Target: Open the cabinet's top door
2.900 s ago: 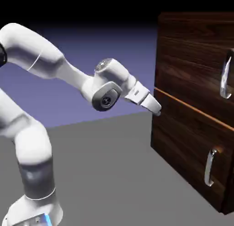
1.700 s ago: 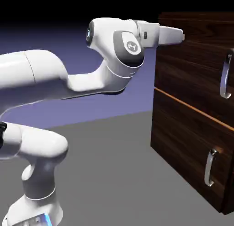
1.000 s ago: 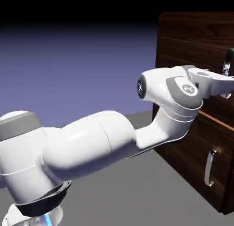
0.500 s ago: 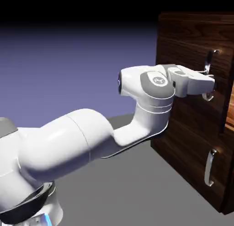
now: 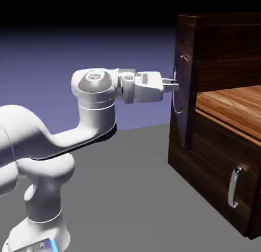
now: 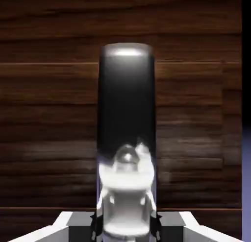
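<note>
Since half a second ago the top door [image 5: 183, 87] has swung wide, baring the cabinet [image 5: 224, 159]'s orange-brown interior; the tool [image 5: 172, 84] is clamped on its silver handle [image 6: 126, 113].

Rendered simulation scene, plain blue-violet backdrop [image 5: 76, 47], flat grey table [image 5: 127, 195], walnut cabinet [image 5: 214, 144]

Behind me hangs a plain blue-violet backdrop [image 5: 102, 47], darkening to near black along its top edge. Under me spreads the flat matte grey table surface [image 5: 132, 195], evenly lit, a little paler far off.
</note>
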Robot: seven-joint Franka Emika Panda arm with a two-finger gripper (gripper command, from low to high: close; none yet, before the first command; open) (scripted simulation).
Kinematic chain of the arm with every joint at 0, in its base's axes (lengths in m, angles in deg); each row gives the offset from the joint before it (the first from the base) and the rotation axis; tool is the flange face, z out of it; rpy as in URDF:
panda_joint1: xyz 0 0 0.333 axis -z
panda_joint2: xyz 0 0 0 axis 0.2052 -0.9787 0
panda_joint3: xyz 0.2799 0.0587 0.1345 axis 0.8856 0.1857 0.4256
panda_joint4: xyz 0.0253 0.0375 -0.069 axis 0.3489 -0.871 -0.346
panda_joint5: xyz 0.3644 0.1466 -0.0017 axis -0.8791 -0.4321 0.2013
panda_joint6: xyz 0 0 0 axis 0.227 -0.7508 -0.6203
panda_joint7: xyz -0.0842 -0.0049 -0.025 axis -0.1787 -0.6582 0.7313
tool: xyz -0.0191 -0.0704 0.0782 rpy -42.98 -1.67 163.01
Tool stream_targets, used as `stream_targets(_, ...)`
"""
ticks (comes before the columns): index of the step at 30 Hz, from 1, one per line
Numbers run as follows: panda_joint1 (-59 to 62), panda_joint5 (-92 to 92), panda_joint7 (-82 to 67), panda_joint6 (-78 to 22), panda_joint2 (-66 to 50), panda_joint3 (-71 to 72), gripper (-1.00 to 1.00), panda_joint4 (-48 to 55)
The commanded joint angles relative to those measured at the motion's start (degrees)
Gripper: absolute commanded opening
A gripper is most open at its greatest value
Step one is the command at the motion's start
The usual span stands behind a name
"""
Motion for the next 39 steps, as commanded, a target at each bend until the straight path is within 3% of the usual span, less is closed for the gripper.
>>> stream_targets(1,0.53,-1.76,0.22,-1.58,0.44,2.09,-1.00,-1.03)
stream_targets(11,1.49,-20.32,2.63,-15.76,1.77,22.85,-1.00,-6.37)
stream_targets(21,0.17,-39.73,7.10,-29.71,-4.85,43.61,-1.00,-4.16)
stream_targets(30,4.11,-57.00,13.20,-43.63,-18.54,62.29,-1.00,5.67)
stream_targets(39,17.11,-69.48,19.67,-59.22,-35.00,80.89,-1.00,23.04)
